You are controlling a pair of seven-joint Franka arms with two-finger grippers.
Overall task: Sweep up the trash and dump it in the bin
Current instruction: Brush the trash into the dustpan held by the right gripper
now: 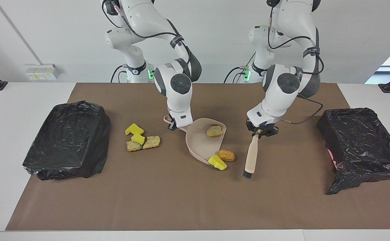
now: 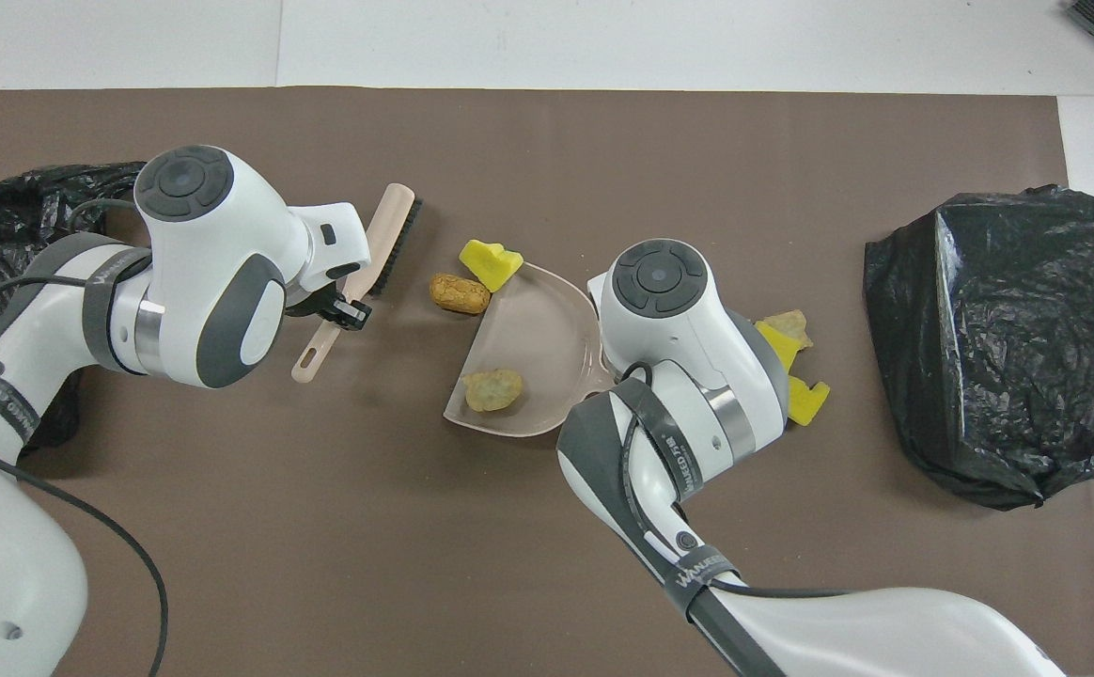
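Observation:
My right gripper (image 1: 174,124) is shut on the handle of the beige dustpan (image 1: 201,144), which rests on the brown mat and also shows in the overhead view (image 2: 538,329). One tan lump of trash (image 1: 214,131) lies in the pan. An orange lump (image 1: 226,155) and a yellow sponge piece (image 1: 217,162) lie at the pan's open edge. Several more trash pieces (image 1: 141,139) lie clustered toward the right arm's end. My left gripper (image 1: 261,131) is shut on the beige brush (image 1: 251,157), beside the pan toward the left arm's end, bristles down at the mat.
A black-bagged bin (image 1: 67,140) stands at the right arm's end of the table and another (image 1: 359,144) at the left arm's end. The brown mat (image 1: 181,201) covers the middle of the table.

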